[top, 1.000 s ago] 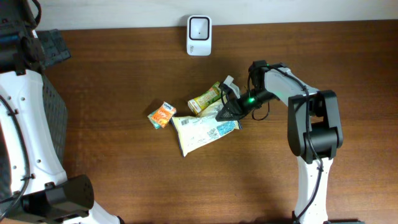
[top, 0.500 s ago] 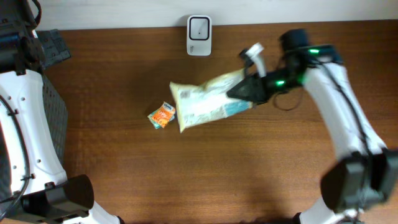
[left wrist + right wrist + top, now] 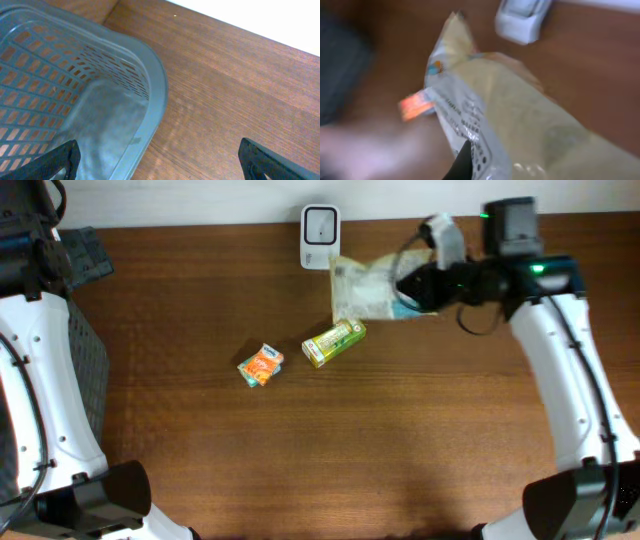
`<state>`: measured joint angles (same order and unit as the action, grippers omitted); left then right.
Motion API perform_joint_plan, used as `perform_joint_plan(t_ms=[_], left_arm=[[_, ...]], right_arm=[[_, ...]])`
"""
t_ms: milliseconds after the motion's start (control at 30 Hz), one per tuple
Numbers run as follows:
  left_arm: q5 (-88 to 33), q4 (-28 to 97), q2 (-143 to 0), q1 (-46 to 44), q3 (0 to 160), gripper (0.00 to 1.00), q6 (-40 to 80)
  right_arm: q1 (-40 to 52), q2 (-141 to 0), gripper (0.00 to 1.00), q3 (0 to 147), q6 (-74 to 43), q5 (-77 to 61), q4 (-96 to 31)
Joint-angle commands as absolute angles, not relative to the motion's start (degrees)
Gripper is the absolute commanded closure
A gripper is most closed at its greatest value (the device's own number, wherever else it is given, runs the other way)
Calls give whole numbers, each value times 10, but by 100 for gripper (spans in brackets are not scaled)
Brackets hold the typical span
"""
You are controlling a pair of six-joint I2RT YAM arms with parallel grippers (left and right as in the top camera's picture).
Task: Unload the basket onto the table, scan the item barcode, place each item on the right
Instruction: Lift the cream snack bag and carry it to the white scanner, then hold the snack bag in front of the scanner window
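Taking 12 o'clock as the far edge of the overhead view, the right gripper [image 3: 408, 288] is clamped shut on one end of the pale crinkly plastic snack bag [image 3: 362, 292] and holds it clear of the brown wooden surface [image 3: 400, 440], near the back. The bag's long axis runs roughly from 3 o'clock, where the gripper pinches it, out to 9 o'clock, where its free end hangs.

The white box-shaped barcode scanner [image 3: 320, 223] stands at the far edge, at about 11 o'clock from that free end and just beside it; from above, the bag's upper corner almost meets the scanner's lower edge. The right wrist view is blurred, but it shows the printed face of the bag stretching away from the gripper with the scanner beyond its far end. Whether a barcode faces the scanner window cannot be told.

My judgement is that the coming move turns on this offset: the bag needs to travel a little further toward 10 or 11 o'clock and perhaps roll about its long axis, so that the printed code meets the window.

The right arm is much the nearer. The left gripper [image 3: 157, 167] stands wide open, holding nothing, far off at 9 o'clock over the grey slotted plastic basket [image 3: 155, 95].

A green-and-yellow carton [image 3: 334, 342] and a small orange packet [image 3: 261, 365] lie on the surface at about 7 o'clock from the bag.
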<state>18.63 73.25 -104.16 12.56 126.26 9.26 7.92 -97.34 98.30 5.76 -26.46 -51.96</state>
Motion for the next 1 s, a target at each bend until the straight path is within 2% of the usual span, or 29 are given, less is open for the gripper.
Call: perform_joint_plan(t_ms=[0,133,233,367,500,567,967], left_arm=[[186,732,-1043,128,1262,1,98],[186,732,-1043,128,1262,1,98],[186,732,-1043,128,1262,1,98],[186,732,-1043,128,1262,1,98],[186,732,-1043,128,1262,1,98],[186,732,-1043,128,1262,1,98],[186,732,-1043,128,1262,1,98]], right_arm=[[170,-984,96,1004,27,102,-444],[255,-1046,96,1004,209,276,-278],[278,-1106,96,1004,354,303,-142],[285,-1189,96,1004,529,324,-35],[301,-1261,96,1004,678,430,94],[304,-1274,96,1004,703,434,129],[319,-1280,96,1004,747,415,152]])
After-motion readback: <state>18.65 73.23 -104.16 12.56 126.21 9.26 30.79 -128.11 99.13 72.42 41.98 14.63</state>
